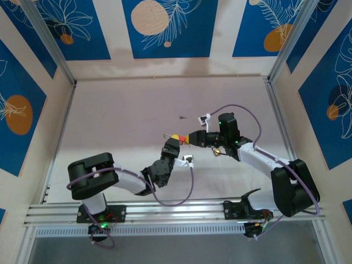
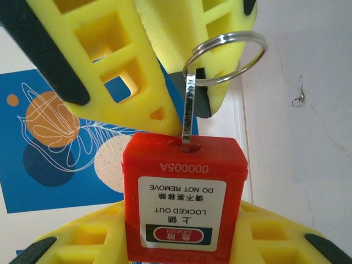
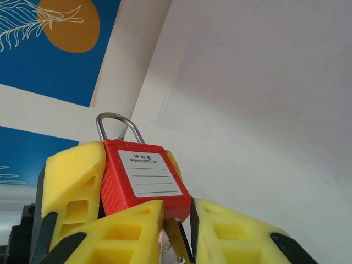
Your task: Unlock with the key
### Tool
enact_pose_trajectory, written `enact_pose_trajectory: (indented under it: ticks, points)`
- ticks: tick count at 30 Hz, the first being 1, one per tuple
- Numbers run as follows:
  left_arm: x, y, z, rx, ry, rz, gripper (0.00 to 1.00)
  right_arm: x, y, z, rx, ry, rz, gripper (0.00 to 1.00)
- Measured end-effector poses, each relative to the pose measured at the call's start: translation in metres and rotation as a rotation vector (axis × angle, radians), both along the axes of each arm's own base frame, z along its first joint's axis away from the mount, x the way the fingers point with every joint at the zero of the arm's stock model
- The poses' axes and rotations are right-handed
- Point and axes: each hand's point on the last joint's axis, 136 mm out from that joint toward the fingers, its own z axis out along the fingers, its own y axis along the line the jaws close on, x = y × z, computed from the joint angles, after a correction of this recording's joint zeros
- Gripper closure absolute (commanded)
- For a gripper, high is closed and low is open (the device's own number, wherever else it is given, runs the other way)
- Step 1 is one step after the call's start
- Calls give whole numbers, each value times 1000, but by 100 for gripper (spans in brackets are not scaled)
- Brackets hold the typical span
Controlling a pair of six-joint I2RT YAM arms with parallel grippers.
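Note:
My left gripper [image 2: 184, 245] is shut on a red padlock [image 2: 184, 198] and holds it above the table. The padlock's keyhole end faces my right gripper [image 3: 179, 234]. A silver key [image 2: 188, 113] with a wire ring [image 2: 225, 58] stands in the keyhole, and my right gripper is open around the key's head [image 3: 181, 247]. In the right wrist view the padlock [image 3: 146, 173] shows its white label. Both legs of the steel shackle [image 3: 117, 125] meet the body. From above, the left gripper [image 1: 172, 144] and right gripper [image 1: 191, 138] meet at the padlock [image 1: 177, 137] mid-table.
A small bent metal pin [image 2: 298, 93] [image 1: 183, 117] lies loose on the pale table [image 1: 132, 115], a little beyond the grippers. Blue patterned walls and aluminium posts close the table in on three sides.

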Motion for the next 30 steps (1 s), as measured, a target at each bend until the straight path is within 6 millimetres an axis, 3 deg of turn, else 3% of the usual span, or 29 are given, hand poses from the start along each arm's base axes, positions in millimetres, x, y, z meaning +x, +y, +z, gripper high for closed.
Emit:
enact_pose_trajectory:
  ticks: [9,15,20,25,30]
  points:
    - [0,0,2,-11,-4,0,76,0,0,2,1,0,2,73]
    - [-2,-3,7,-34,-13,-17,75,3,-9,2,-12,23,-31,57]
    - [-10,-14,9,-46,-19,-73,74,10,-25,17,4,3,-93,50]
    - [-11,-18,4,-41,-16,-89,74,15,-35,31,32,-6,-147,36]
    - [-9,-22,1,-41,-12,-87,72,13,-38,19,55,73,-185,28]
